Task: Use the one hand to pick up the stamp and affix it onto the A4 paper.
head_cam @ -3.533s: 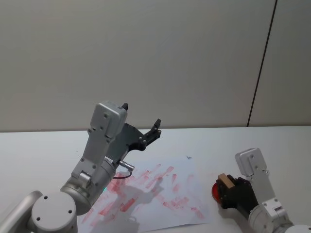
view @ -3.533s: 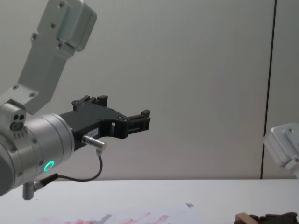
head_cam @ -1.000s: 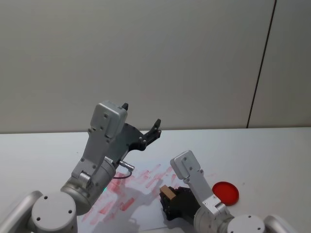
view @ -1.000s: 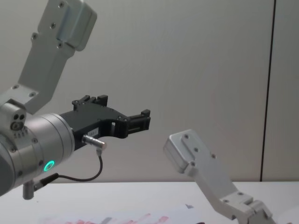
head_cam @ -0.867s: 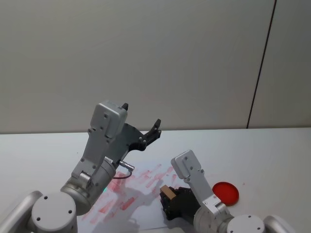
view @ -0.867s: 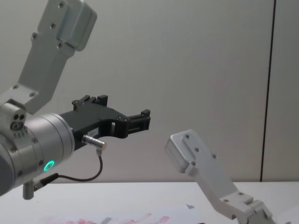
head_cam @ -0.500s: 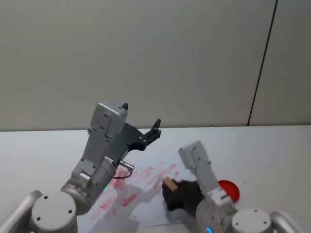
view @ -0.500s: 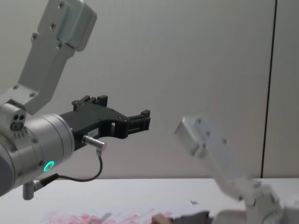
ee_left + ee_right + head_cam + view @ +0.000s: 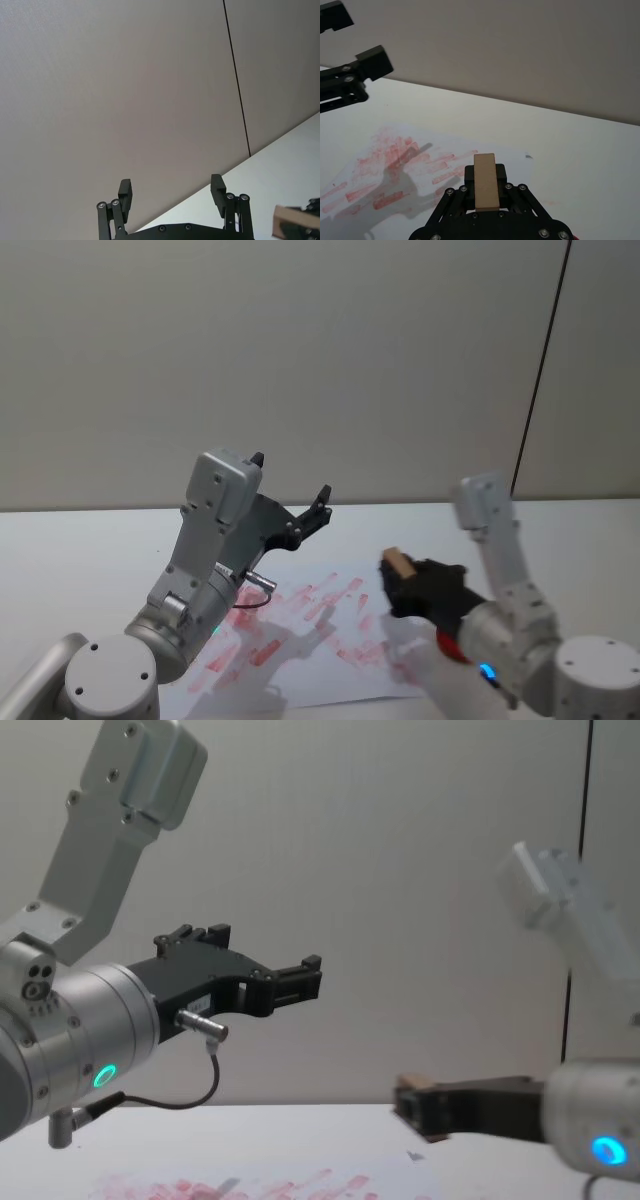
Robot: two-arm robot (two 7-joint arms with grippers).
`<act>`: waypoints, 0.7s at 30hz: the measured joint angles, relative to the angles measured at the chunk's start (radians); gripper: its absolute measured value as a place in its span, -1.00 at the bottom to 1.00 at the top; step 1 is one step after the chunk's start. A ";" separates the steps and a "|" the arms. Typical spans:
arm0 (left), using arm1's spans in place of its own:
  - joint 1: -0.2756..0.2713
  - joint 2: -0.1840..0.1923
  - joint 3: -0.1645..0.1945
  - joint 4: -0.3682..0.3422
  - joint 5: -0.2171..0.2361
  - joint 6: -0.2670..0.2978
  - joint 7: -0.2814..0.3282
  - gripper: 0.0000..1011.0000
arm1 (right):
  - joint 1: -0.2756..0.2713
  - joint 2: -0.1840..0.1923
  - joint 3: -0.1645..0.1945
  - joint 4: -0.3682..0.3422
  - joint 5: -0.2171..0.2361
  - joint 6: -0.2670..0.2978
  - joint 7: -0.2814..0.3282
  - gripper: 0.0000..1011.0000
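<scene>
Since a second ago our right gripper lifted off the A4 paper, jaws clamped on the stamp, now above the sheet's far right part. Left gripper idles raised, jaws wide, empty. Block looks light, rigid; side grip suits.

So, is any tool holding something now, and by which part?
The right tool grips the small light-brown wooden stamp by its lower sides, above the red-printed white paper. The left tool is raised, open and empty.
</scene>
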 joint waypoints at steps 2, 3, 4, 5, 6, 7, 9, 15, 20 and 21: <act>0.000 0.000 0.000 0.000 0.000 0.000 0.000 0.98 | -0.007 0.011 0.009 -0.014 0.009 0.007 -0.005 -0.56; 0.000 0.000 0.000 0.000 0.000 0.000 0.000 0.98 | -0.010 0.017 0.014 -0.021 0.013 0.011 -0.008 -0.56; 0.000 0.000 0.000 0.000 0.000 0.000 0.000 0.98 | -0.018 0.029 0.023 -0.033 0.021 0.019 -0.013 -0.56; 0.000 0.000 0.000 0.000 0.000 0.000 0.000 0.98 | -0.023 0.037 0.029 -0.040 0.024 0.022 -0.014 -0.56; 0.000 0.000 0.000 0.000 0.000 0.000 0.000 0.98 | -0.030 0.050 0.038 -0.048 0.028 0.029 -0.017 -0.56; 0.000 0.000 0.000 0.000 0.000 0.000 0.000 0.98 | -0.032 0.053 0.041 -0.050 0.030 0.032 -0.017 -0.56; 0.000 0.000 0.000 0.000 0.000 0.000 0.000 0.98 | -0.044 0.074 0.053 -0.059 0.032 0.042 -0.018 -0.56; 0.000 0.000 0.000 0.000 0.000 0.000 0.000 0.98 | -0.065 0.110 0.069 -0.064 0.024 0.057 -0.008 -0.56; 0.000 0.000 0.000 0.000 0.000 0.000 0.000 0.98 | -0.069 0.123 0.071 -0.050 0.003 0.058 0.009 -0.56; 0.000 0.000 0.000 0.000 0.000 0.000 0.000 0.98 | -0.069 0.125 0.071 -0.043 -0.004 0.057 0.013 -0.56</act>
